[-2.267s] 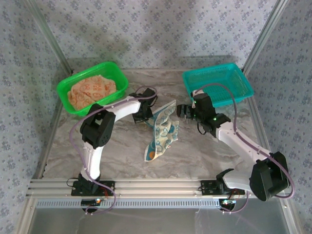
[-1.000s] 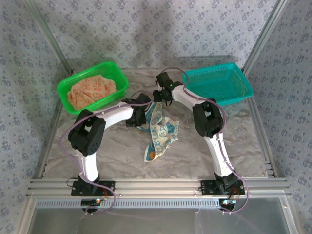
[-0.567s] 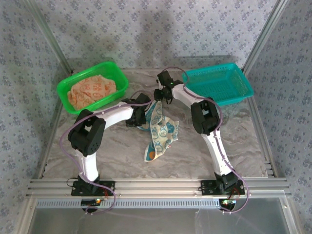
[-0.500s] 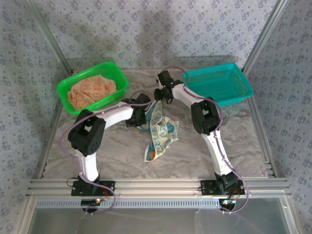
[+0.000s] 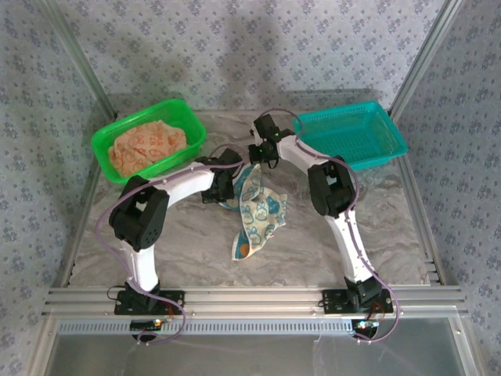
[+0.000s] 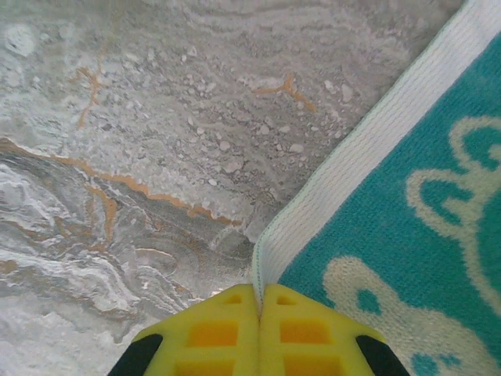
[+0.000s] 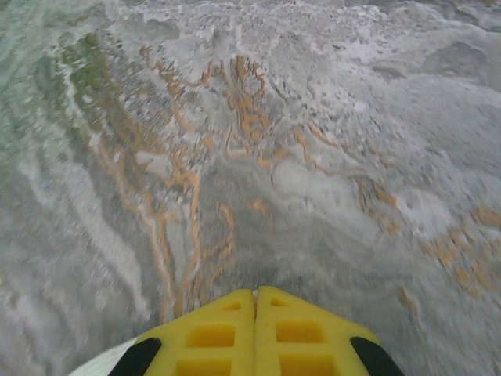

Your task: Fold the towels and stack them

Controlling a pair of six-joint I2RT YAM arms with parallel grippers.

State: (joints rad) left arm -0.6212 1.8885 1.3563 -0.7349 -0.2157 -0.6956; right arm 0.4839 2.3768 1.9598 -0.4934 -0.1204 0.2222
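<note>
- Nearest you, the teal-figured towel [image 5: 257, 218] lies bunched on the marble table [image 5: 156, 235] between the two arms; its loose, narrow end points toward the arm bases, touched by neither gripper.
- Its long axis runs near to far, leaning slightly right as it goes away from you; the cloth is crumpled and not yet folded.
- The left gripper [image 6: 258, 291] sits on the towel's left edge, toward the far end; its yellow fingers are pressed fully together, with the white hem running straight into the seam between them, so it has the edge pinched.
- The right gripper [image 7: 255, 296] is just beyond, at the towel's far tip; its fingers are also pressed together; a sliver of white shows beside them, but you cannot tell from its wrist view whether cloth is caught.
- From both sets of fingers the towel trails back toward you; so I judge that the next move depends on drawing the two far points apart, to open the cloth.
- Farther left, the green basket [image 5: 106, 141] holds an orange towel [image 5: 149, 145]; farther right stands the teal basket [image 5: 368, 129].
</note>
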